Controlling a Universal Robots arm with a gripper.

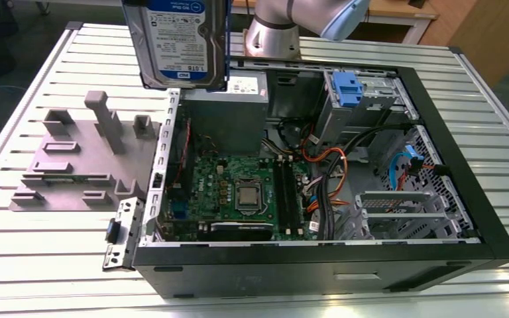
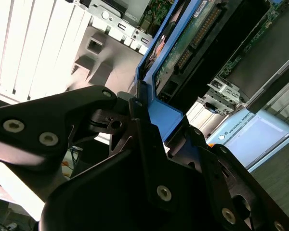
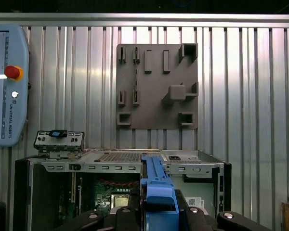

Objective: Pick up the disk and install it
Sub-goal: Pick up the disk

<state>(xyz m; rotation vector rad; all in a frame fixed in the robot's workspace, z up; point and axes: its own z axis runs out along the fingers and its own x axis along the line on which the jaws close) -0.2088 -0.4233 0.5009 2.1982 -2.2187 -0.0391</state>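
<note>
Disk, a flat silver metal hard drive with a white-and-blue label and blue plastic frame (image 1: 177, 46), is squeezed tight between our jaws, up in the air. Picking up looks done, but it is not in yet. Below the jaws sits the open black computer case (image 1: 325, 271). We think the frame must line up with a bay.

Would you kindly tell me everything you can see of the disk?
The disk is a flat silver-metal drive with a white-and-blue label and a blue plastic frame round its edges. Its other face, in the second wrist view, shows a green circuit board. It hangs upright in the air by the open case, touching nothing but the gripper, which clamps the blue frame.
</note>
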